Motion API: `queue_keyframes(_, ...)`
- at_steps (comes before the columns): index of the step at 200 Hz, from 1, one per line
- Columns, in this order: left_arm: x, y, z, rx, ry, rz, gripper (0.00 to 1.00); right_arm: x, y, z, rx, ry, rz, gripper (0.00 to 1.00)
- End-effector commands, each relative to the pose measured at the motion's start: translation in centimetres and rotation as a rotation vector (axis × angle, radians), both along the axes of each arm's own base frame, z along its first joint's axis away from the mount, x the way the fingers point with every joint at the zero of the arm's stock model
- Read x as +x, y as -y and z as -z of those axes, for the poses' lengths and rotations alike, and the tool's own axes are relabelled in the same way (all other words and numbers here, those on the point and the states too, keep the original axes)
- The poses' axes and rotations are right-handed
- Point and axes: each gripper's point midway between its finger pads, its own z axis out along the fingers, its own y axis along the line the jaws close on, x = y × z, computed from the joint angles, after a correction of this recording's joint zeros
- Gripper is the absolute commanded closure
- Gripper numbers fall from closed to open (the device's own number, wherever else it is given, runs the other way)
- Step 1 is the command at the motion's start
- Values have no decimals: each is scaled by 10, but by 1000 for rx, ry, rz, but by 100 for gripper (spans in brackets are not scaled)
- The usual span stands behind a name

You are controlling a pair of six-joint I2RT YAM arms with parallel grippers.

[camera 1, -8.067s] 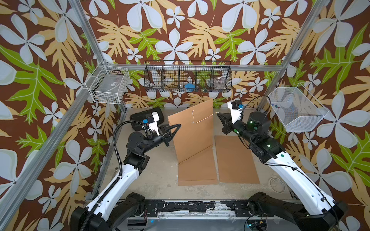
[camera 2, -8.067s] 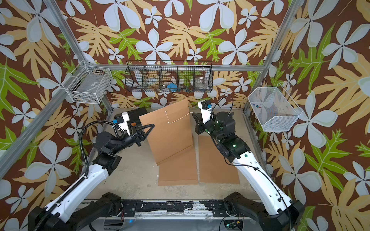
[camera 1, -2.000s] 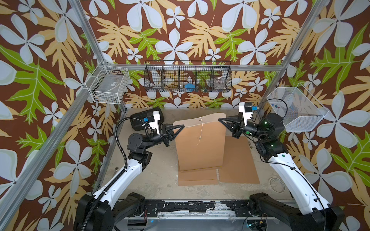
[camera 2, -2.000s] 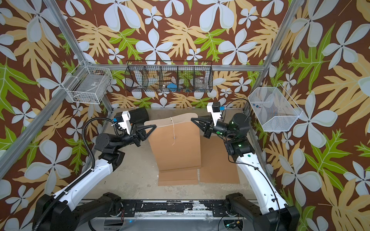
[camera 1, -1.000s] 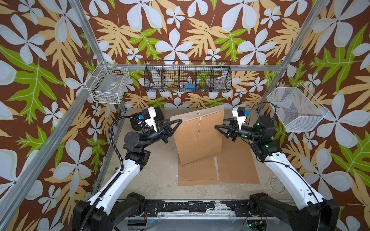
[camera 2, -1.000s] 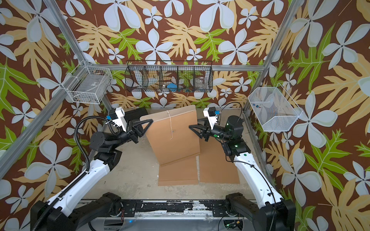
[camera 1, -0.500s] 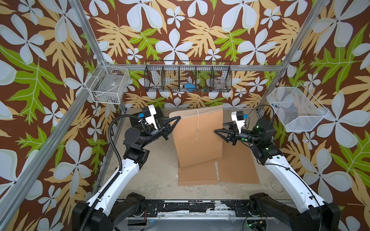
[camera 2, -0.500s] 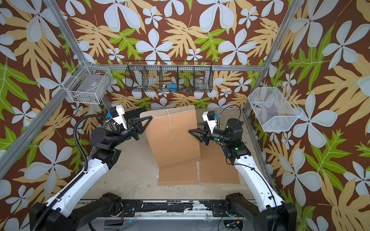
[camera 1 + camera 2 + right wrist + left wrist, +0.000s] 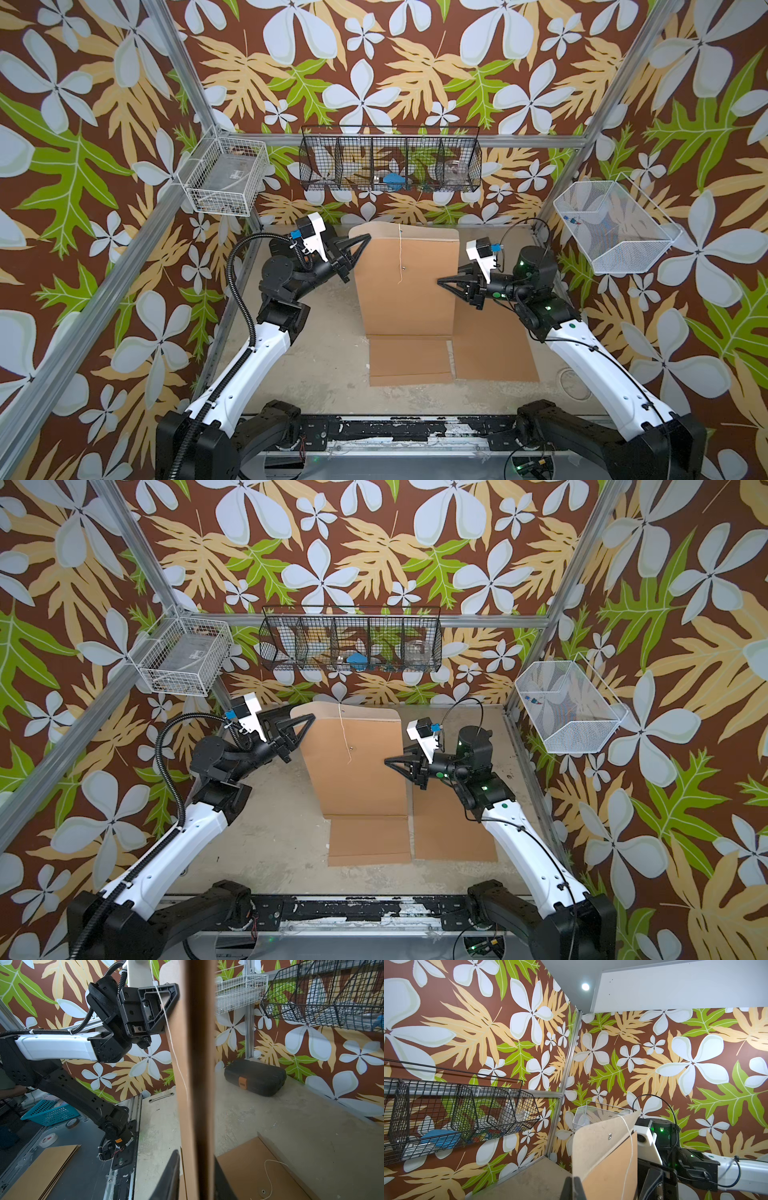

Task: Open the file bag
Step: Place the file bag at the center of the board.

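The file bag point(image 9: 403, 291) is a brown paper envelope standing upright mid-table, also seen in a top view point(image 9: 353, 779). Its pale flap point(image 9: 386, 227) curls back at the top, and a loose white string point(image 9: 400, 257) hangs down its front. My left gripper point(image 9: 368, 236) is shut on the flap's upper left corner; in the left wrist view its jaws point(image 9: 573, 1178) pinch that corner. My right gripper point(image 9: 439, 281) sits at the bag's right edge, halfway up. In the right wrist view its jaws point(image 9: 196, 1154) stand on both sides of the bag's edge point(image 9: 195, 1064), closing onto it.
Two more brown file bags lie flat, one point(image 9: 409, 361) under the standing bag and one point(image 9: 492, 349) to its right. A black case point(image 9: 254, 1077) rests at the back left. A black wire rack point(image 9: 390, 166) and white baskets point(image 9: 224, 176) point(image 9: 611, 224) hang on the walls.
The right gripper has moved lower at the bag's right edge and its jaws are closing around it. The left gripper has kept its hold on the flap corner.
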Motion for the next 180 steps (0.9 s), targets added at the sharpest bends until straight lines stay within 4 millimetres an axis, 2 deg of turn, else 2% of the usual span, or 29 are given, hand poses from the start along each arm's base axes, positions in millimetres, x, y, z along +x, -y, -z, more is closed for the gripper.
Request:
queue_keyframes(1,-2,-3,-11,-13,49,-11,100,1,-1,0,-7,9,1,89)
queue_keyframes(22,-1,-5,-11,-12,48,-16,100,5,0,0,-9,11,22,100)
queue_keyframes(40,-1,-6,-9,-12,41,-24,100,7,1,-4,-6,15,41,100)
queue_keyframes(60,0,-12,-7,-12,30,-57,88,10,2,-7,-3,10,60,100)
queue_keyframes(73,1,-16,-4,-5,20,-91,76,13,3,-8,-3,0,70,100)
queue_keyframes(90,0,-24,-1,11,6,-144,69,17,2,-8,-11,-31,77,100)
queue_keyframes(124,-8,-50,-1,23,-36,-299,53,28,-2,0,-23,-129,75,100)
queue_keyframes(155,-24,-78,-4,62,-48,-457,49,38,-6,14,-27,-227,77,100)
queue_keyframes(180,-37,-93,-9,87,-36,-529,48,44,-15,24,-30,-298,89,100)
